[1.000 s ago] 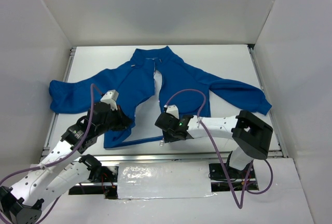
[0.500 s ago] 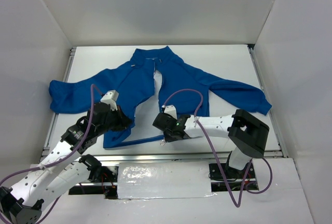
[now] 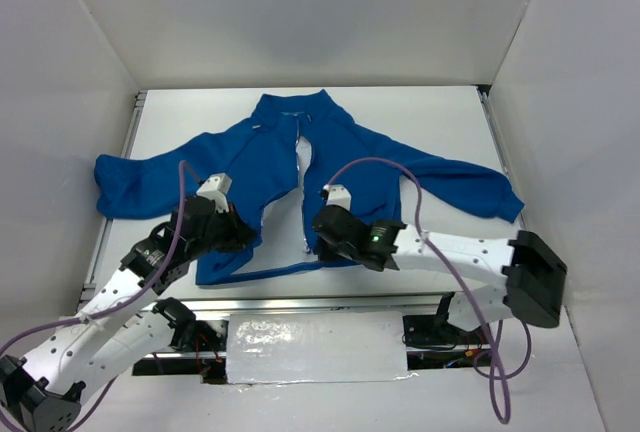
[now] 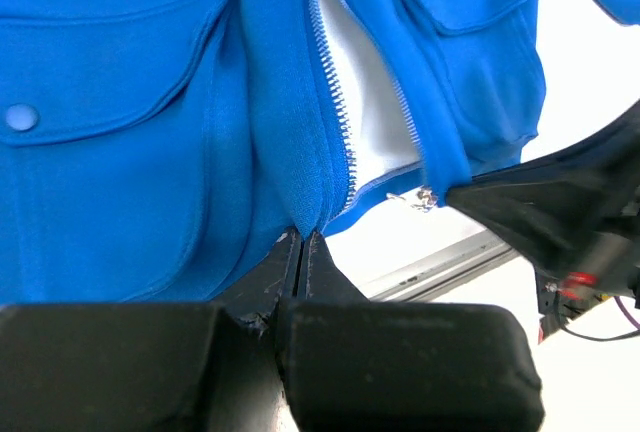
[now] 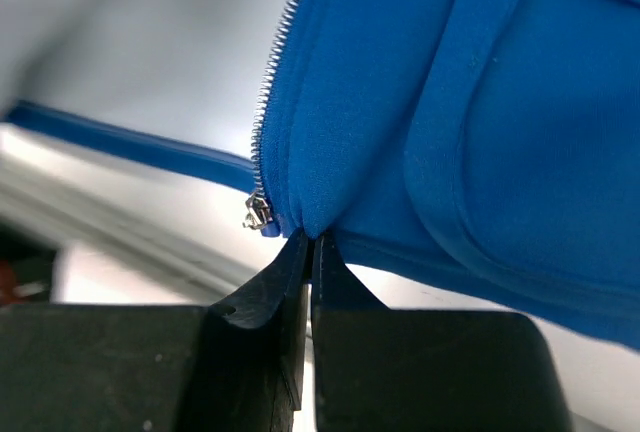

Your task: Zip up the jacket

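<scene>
The royal-blue jacket (image 3: 350, 152) lies front up on the white table, collar at the far side, its front open with a narrow pale gap along the zipper (image 3: 303, 197). My left gripper (image 3: 243, 235) is shut on the bottom hem of one front panel, right beside the zipper teeth (image 4: 335, 102); its tips (image 4: 302, 235) pinch the blue fabric. My right gripper (image 3: 320, 237) is shut on the bottom hem of the other panel (image 5: 400, 152), tips (image 5: 310, 239) just beside the small metal zipper pull (image 5: 257, 212). That pull (image 4: 425, 197) also shows in the left wrist view, apart from the left panel's teeth.
A metal rail (image 3: 380, 302) runs along the table's near edge just below the hem. White walls enclose the table on three sides. The sleeves spread to the left (image 3: 130, 187) and right (image 3: 470, 187). Purple cables (image 3: 385, 167) loop over both arms.
My right gripper has closed on the right panel's bottom hem and lifted it. The right arm's elbow swung out to the right. The left arm held still.
</scene>
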`<state>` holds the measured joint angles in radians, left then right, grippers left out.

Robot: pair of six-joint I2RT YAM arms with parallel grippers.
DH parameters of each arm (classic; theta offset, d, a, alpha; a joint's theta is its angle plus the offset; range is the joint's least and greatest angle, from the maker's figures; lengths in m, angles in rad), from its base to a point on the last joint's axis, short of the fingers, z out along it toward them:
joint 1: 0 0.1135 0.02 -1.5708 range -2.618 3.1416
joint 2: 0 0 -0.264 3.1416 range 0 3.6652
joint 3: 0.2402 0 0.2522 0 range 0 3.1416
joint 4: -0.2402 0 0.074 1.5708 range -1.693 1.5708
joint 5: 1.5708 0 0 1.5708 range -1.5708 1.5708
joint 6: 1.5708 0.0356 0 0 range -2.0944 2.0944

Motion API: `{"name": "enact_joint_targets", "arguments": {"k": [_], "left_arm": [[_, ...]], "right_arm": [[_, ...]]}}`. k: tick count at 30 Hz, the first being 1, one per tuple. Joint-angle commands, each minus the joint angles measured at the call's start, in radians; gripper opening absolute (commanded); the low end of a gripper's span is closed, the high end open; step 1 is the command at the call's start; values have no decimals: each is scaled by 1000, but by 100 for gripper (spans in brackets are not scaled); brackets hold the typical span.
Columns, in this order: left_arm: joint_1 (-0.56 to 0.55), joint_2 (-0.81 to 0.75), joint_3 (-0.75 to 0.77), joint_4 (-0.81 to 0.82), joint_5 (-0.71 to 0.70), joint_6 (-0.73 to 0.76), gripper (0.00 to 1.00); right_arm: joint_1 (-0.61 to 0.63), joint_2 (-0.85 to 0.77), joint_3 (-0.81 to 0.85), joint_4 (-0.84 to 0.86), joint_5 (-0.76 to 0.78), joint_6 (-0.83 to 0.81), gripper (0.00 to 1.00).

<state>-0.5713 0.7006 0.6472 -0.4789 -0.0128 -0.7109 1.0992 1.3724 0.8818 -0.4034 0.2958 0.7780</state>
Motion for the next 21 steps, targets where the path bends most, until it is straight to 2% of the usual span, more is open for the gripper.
{"name": "enact_joint_targets", "arguments": {"k": [1,3,7,10,14,18,21], "left_arm": [[-4,22,2,112,71,-7,0],[-4,42,-7,204,102,-24,0],[-4,62,-81,432,174,-108,0],[-6,102,-119,586,178,-169,0],[-9,149,-132,687,201,-199,0],[-12,160,-173,758,194,-216,0],[-12,146,-202,793,189,-231,0]], "right_arm": [[-27,-119,-68,182,-41,-5,0],[-58,-151,-87,216,-63,12,0],[-73,-261,-223,479,-138,6,0],[-71,-257,-264,595,-216,3,0],[-71,-204,-250,580,-164,72,0],[-68,-219,-326,702,-138,168,0],[-68,-184,-277,644,-115,202,0]]}}
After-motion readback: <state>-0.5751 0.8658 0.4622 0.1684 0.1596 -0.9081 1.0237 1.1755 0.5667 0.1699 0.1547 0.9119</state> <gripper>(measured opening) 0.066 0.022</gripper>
